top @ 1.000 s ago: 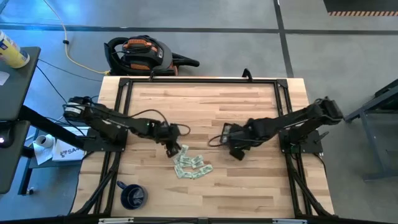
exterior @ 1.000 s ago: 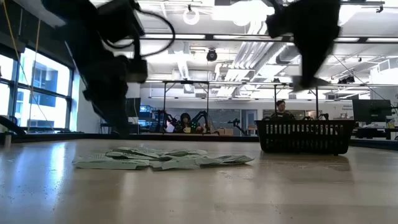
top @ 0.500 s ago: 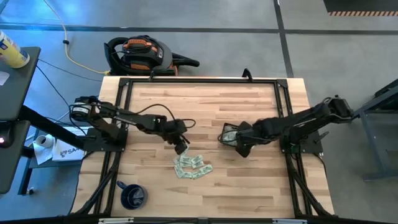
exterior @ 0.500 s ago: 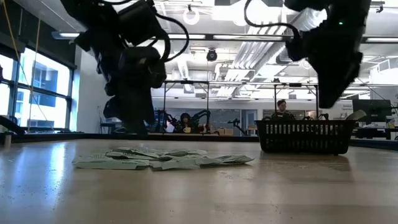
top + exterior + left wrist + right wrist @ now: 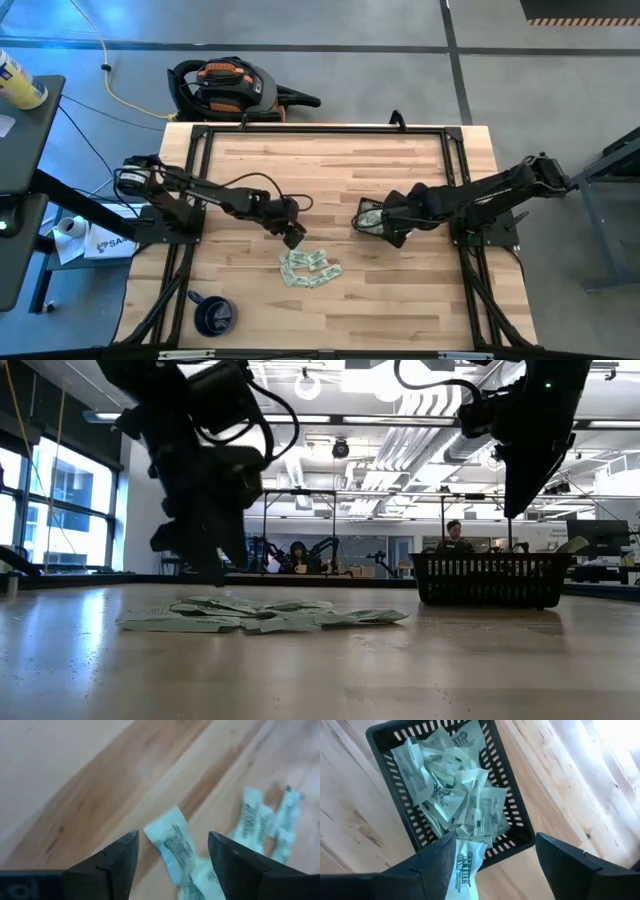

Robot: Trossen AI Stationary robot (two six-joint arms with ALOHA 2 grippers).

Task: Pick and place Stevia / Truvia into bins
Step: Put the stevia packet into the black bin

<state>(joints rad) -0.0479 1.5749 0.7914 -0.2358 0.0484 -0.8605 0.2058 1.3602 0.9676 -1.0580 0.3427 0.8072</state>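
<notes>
On the bench [image 5: 400, 290], the left gripper [image 5: 292, 236] hangs with fingers apart over the 12 o'clock edge of the loose pile of Stevia sachets [image 5: 309, 268] near the bench's middle; one sachet [image 5: 172, 845] lies flat between its fingers, untouched; the right gripper [image 5: 390, 232] sits at the 3 o'clock side of the black tray [image 5: 507, 810], fingers spread, a sachet [image 5: 462, 870] resting over the tray's rim; the tray is heaped with sachets; a dark blue mug [image 5: 213, 315] stands at 7 o'clock.
</notes>
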